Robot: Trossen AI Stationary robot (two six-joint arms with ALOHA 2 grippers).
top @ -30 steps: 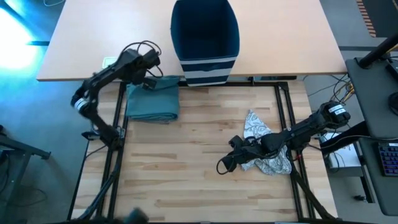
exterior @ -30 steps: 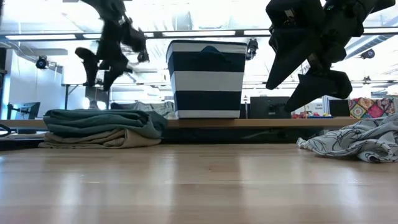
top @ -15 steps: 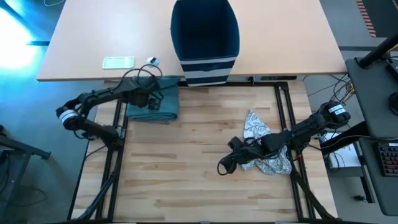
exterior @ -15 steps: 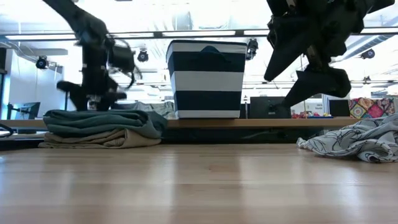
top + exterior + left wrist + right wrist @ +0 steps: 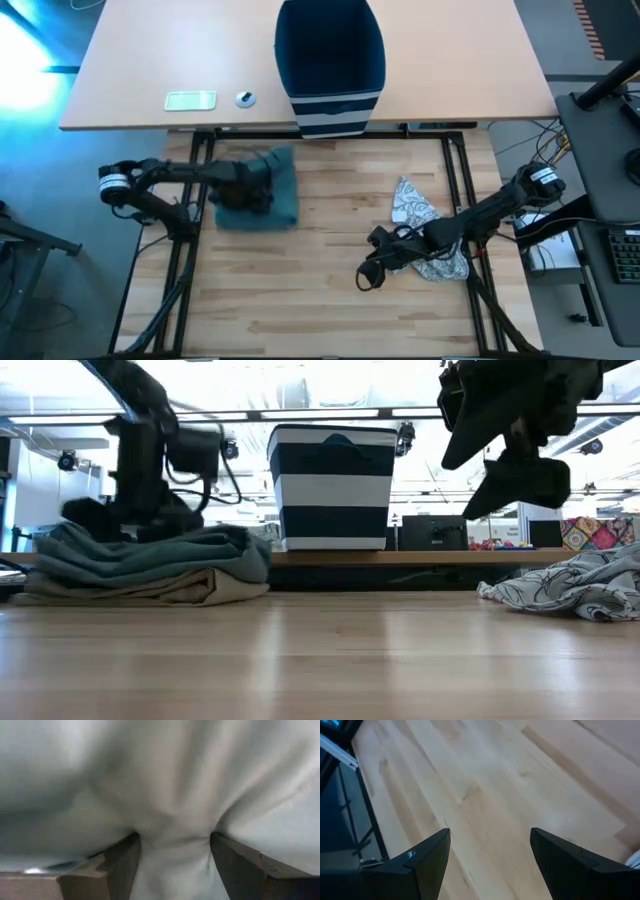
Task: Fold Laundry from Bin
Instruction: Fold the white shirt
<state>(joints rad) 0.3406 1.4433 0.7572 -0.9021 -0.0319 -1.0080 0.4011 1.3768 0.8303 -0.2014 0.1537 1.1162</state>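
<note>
A teal-green garment (image 5: pixel 268 190) lies folded on top of a beige one (image 5: pixel 150 590) at the table's left. My left gripper (image 5: pixel 243 187) stands on top of this stack, pointing down, with its fingers apart. A grey-and-white patterned piece (image 5: pixel 428 232) lies crumpled at the right. My right gripper (image 5: pixel 368 273) hangs open above bare wood just left of that piece, with nothing between its fingers (image 5: pixel 490 855). The navy bin (image 5: pixel 330 60) with white stripes stands at the far edge. My left gripper presses down from above into the top of the teal-green garment (image 5: pixel 172 820). Its two fingers (image 5: pixel 122 865) stand apart, and a bulge of cloth rises between them. The garment lies on the beige one, rumpled around the fingers.
A flat white device (image 5: pixel 190 100) and a small round object (image 5: pixel 245 98) lie on the tan desk behind the table, left of the bin. Bare wood (image 5: pixel 300 290) spreads across the table's middle and near side.
My left gripper has come down and toward the near edge, landing on the folded stack. The teal-green and beige stack has slid with it toward the near edge and slightly right, and its top is now rumpled.
</note>
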